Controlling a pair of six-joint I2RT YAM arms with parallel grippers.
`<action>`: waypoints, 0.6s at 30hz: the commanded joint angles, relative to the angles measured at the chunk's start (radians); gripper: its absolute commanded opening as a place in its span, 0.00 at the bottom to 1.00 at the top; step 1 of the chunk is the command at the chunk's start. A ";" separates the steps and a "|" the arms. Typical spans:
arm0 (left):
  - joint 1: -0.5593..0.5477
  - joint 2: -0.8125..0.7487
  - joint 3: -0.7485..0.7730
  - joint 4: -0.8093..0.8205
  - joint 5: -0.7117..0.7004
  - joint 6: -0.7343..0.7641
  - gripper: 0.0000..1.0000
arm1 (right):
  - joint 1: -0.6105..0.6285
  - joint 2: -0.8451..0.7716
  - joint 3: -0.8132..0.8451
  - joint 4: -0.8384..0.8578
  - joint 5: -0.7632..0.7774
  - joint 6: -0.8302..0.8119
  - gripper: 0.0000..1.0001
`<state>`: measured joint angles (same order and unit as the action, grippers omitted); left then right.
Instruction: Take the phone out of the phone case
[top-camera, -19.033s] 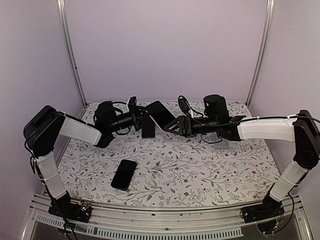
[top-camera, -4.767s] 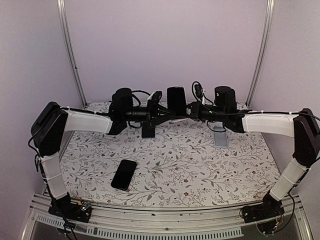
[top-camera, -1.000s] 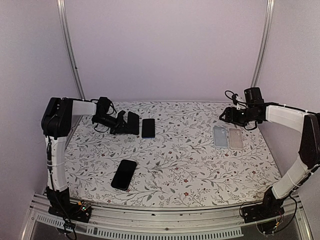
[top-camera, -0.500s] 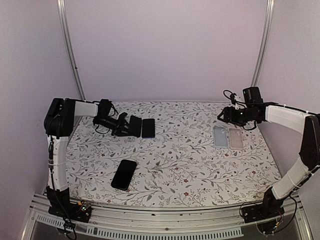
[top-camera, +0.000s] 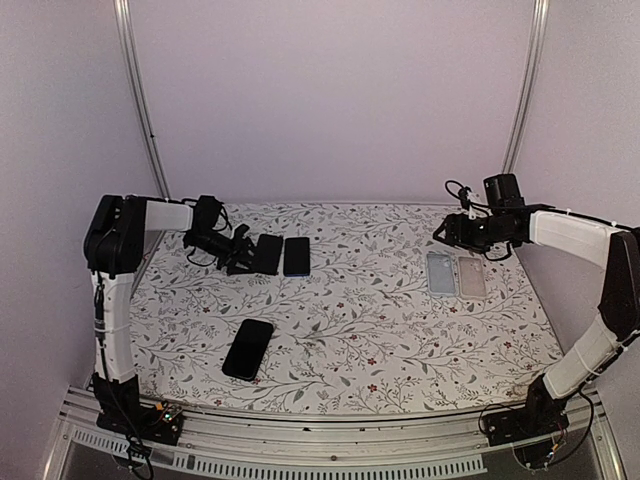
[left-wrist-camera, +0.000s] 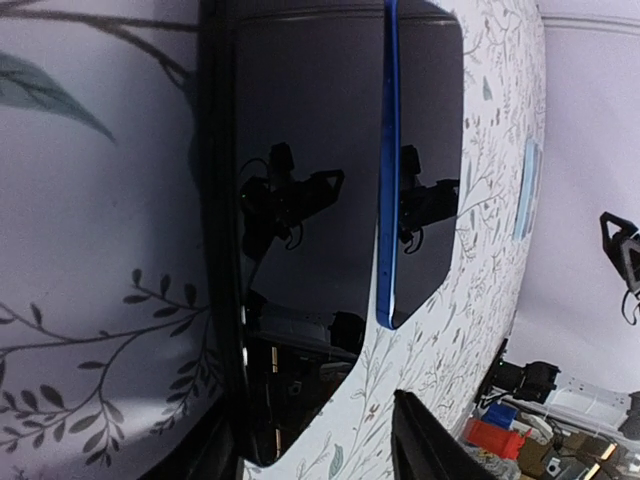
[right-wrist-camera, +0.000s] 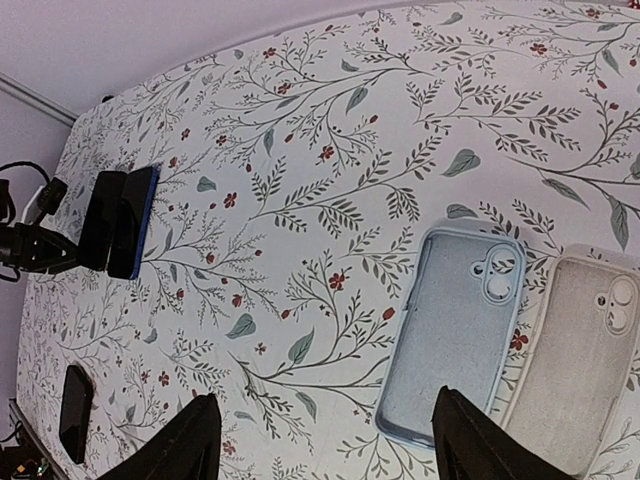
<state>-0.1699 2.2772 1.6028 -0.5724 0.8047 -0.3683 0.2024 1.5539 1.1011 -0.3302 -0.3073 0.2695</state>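
A black phone (top-camera: 267, 253) lies flat at the back left, next to a blue-edged phone (top-camera: 296, 256). My left gripper (top-camera: 240, 256) is open at the black phone's left end. In the left wrist view the black phone (left-wrist-camera: 300, 200) fills the middle, with the blue-edged phone (left-wrist-camera: 425, 150) beside it. The left gripper (left-wrist-camera: 315, 455) straddles the phone's near end, and bare table shows between the phone and one finger. A clear case (top-camera: 472, 277) lies empty by a light blue case (top-camera: 440, 272). My right gripper (top-camera: 445, 230) hovers open behind them, holding nothing. The right wrist view shows the clear case (right-wrist-camera: 590, 360), the blue case (right-wrist-camera: 455, 330) and the open right gripper (right-wrist-camera: 325, 445).
Another black phone (top-camera: 248, 348) lies face up at the front left, also in the right wrist view (right-wrist-camera: 75, 410). The floral table cover (top-camera: 360, 330) ends at a metal rail in front. Purple walls and upright posts close in the back and sides.
Earlier both grippers held the cased phone up at the back. Since then the left gripper set the black phone down next to the blue-edged phone. The right arm moved off to the right.
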 joint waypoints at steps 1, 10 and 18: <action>0.012 -0.061 -0.034 -0.024 -0.092 0.014 0.54 | 0.014 -0.008 0.011 -0.002 0.016 0.002 0.75; -0.001 -0.145 -0.129 0.006 -0.175 0.010 0.59 | 0.026 0.005 0.016 0.001 0.022 0.004 0.75; -0.079 -0.278 -0.243 0.019 -0.327 -0.002 0.65 | 0.048 0.017 0.026 0.007 0.030 0.003 0.76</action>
<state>-0.1947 2.0888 1.4132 -0.5613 0.5781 -0.3698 0.2367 1.5593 1.1011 -0.3317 -0.2943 0.2695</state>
